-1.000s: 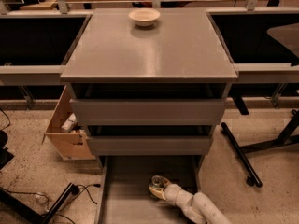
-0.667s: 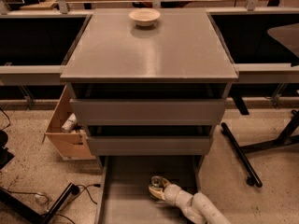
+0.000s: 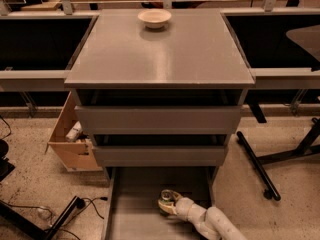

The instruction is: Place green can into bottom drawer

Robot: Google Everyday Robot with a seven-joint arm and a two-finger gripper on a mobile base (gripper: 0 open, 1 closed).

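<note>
- The gripper point(image 3: 167, 205) sits low in the frame, just right of centre, inside the pulled-out bottom drawer point(image 3: 134, 204). Its white arm point(image 3: 216, 225) enters from the lower right corner.
- The green can point(image 3: 169, 195) is at the gripper's tip, over the drawer's floor. What you see is a pale round top with a dark greenish body, and it looks to be upright, though the view is poor here.
- You cannot tell whether the gripper is clamped on the can or loose around it.
- The middle drawer front point(image 3: 160, 155) hangs just above the open drawer's rear, and the top drawer front point(image 3: 157, 120) is above that. Both overhang the space behind the can.
- The drawer's thin right wall point(image 3: 210, 194) runs close beside the arm.
- A shallow cream bowl point(image 3: 154, 17) stands on the grey cabinet top point(image 3: 160, 59), near its far edge, well apart from the can.
- At the left of the cabinet you have an open cardboard box point(image 3: 67, 151) on the floor, with a pale object inside.
- Black cables point(image 3: 92, 203) trail across the floor at lower left.
- A black stand leg point(image 3: 256, 164) lies on the floor to the right of the cabinet.
</note>
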